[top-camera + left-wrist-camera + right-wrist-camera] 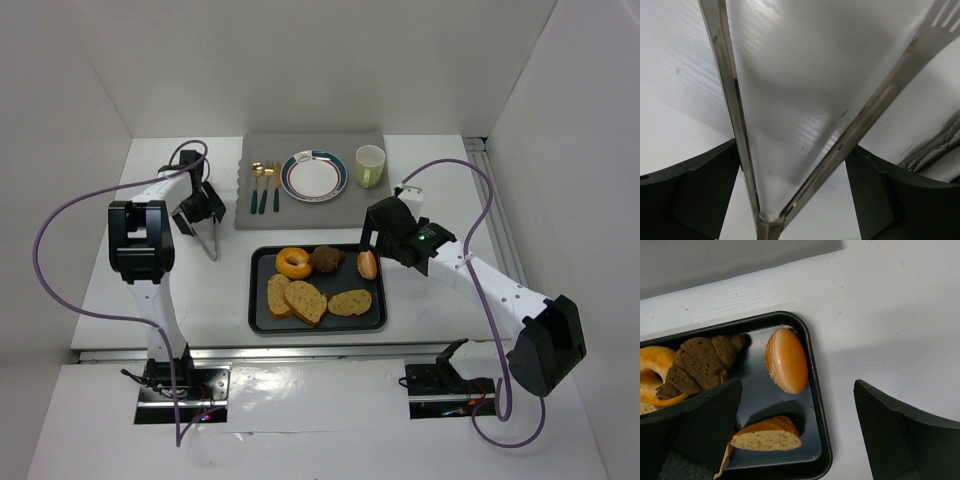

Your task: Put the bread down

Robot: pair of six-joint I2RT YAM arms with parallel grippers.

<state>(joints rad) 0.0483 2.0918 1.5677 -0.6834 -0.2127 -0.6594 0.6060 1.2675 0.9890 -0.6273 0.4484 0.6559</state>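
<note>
Bread lies on a dark tray (256, 318): a round bun (367, 264), a chocolate croissant (326, 259), a ring-shaped bread (293, 262) and three slices (306, 301). My right gripper (366, 243) is open and empty, hovering over the tray's right edge. In the right wrist view its jaws (798, 385) straddle the tray rim (812, 365), with the bun (786, 360) and a slice (767, 437) between them. My left gripper (200, 218) is open and straddles metal tongs (209, 245) lying on the table. In the left wrist view the tongs' arms (735, 100) run between the fingers (690, 195).
A grey mat (250, 215) at the back holds a white plate (313, 176), a pale green cup (370, 166), and a gold spoon and fork (266, 185). White walls close in the table on the left, back and right.
</note>
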